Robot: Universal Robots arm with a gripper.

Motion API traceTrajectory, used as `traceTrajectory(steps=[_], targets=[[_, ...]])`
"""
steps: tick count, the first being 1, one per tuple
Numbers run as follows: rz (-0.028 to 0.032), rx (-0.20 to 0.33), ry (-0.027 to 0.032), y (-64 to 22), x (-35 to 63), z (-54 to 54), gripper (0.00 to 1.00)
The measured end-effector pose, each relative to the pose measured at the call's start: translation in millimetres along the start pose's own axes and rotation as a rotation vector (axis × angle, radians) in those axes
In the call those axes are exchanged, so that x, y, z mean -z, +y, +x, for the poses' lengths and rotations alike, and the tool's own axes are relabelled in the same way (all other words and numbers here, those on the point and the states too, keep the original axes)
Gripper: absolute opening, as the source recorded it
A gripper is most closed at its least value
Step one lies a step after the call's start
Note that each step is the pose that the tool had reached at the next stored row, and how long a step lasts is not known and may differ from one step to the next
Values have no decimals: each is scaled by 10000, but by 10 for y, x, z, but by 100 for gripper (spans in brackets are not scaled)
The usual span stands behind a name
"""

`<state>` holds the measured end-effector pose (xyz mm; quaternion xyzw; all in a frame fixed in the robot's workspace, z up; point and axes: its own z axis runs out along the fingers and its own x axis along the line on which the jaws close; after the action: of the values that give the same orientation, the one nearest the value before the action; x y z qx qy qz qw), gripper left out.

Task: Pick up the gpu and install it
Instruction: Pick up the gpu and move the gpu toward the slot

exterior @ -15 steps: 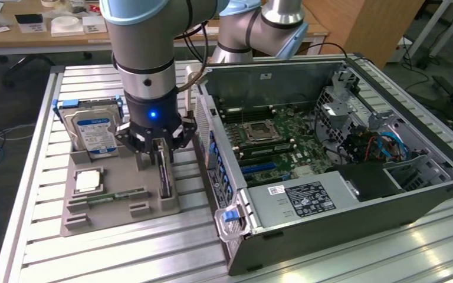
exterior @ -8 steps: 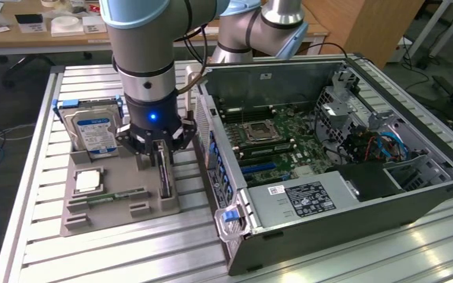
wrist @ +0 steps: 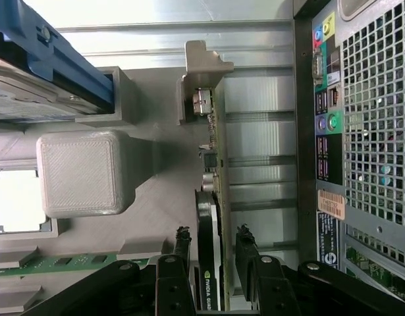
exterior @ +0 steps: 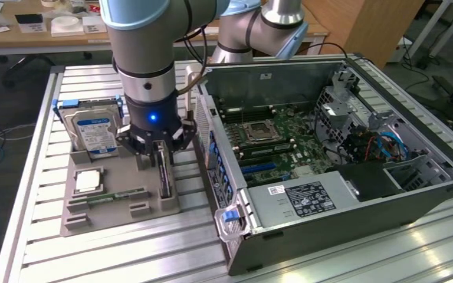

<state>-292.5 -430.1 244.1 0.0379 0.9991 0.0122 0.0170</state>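
Note:
The gpu (exterior: 164,177) stands on its long edge in a slot of the grey holder tray (exterior: 108,221), a thin black and green card with its metal bracket end away from the arm. In the wrist view the gpu (wrist: 212,217) runs between my two black fingers (wrist: 182,245). My gripper (exterior: 160,154) hangs straight down over the card's upper edge. The gripper (wrist: 213,240) is open, one finger on each side of the card with a narrow gap at each face. The card still sits in its holder.
A silver hard drive (exterior: 92,132) in a blue bracket stands upright at the tray's far end. A processor (exterior: 87,180) and a green memory stick (exterior: 120,194) lie in the tray. The open computer case (exterior: 415,194) lies at the exterior view's right, motherboard (exterior: 289,138) exposed, its rear panel (wrist: 360,131) close beside the card.

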Motion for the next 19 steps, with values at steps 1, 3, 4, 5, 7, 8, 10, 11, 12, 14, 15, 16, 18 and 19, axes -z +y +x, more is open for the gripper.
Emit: traceTrajectory(steps=[1, 3, 4, 5, 7, 8, 10, 11, 12, 14, 15, 16, 18, 19], targets=[[2, 0, 2, 0, -6, 0, 42], [0, 0, 1, -1, -17, 1, 42], [0, 0, 2, -1, -27, 1, 42], [1, -1, 2, -1, -39, 2, 42], [0, 0, 2, -2, -67, 2, 42], [0, 0, 1, -2, -79, 3, 42], [1, 0, 3, -3, -118, 4, 42], [0, 0, 3, -3, -119, 4, 42], [-3, 0, -1, -3, -129, 4, 42], [2, 0, 3, -4, -130, 5, 42], [2, 0, 4, -4, -129, 5, 42], [0, -1, 3, -4, -130, 5, 42], [-2, 0, 1, -4, -135, 5, 42], [-1, 0, 1, -3, -135, 5, 42]])
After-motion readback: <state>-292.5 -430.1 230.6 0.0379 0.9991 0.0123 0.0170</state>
